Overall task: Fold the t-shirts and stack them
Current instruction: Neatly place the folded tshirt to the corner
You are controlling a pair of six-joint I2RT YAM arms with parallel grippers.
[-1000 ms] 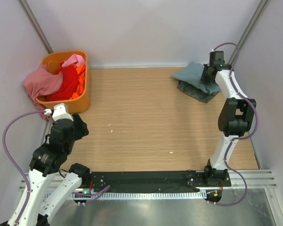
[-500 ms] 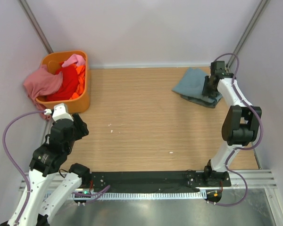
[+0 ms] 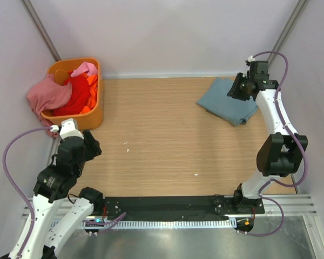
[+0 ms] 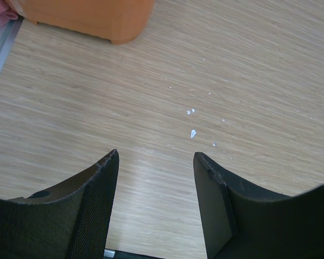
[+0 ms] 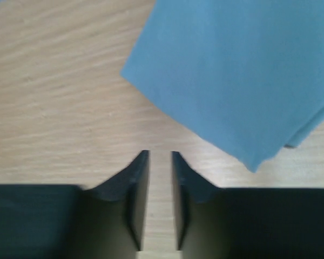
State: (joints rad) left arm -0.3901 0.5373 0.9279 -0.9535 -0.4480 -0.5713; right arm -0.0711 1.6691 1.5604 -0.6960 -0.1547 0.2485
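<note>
A folded dusty blue-teal t-shirt (image 3: 227, 101) lies flat at the table's far right; it fills the top of the right wrist view (image 5: 243, 70). The dark grey-green shirt barely shows under its front edge. My right gripper (image 3: 238, 89) hovers over the blue shirt's far right edge. In its own view the right gripper (image 5: 160, 154) has its jaws a narrow gap apart, with only bare wood between them. Pink (image 3: 48, 94), red (image 3: 75, 93) and orange (image 3: 92, 83) shirts are heaped in the basket. My left gripper (image 3: 93, 147) is open and empty over bare wood (image 4: 155, 154).
The orange plastic basket (image 3: 94, 116) stands at the far left corner, with the pink shirt hanging over its left rim; its corner shows in the left wrist view (image 4: 97, 16). Small white flecks (image 4: 193, 133) lie on the wood. Walls close the table on three sides.
My right gripper has risen off the blue shirt, which now lies flat and covers most of the darker cloth that showed beneath it. The left arm has not moved.
</note>
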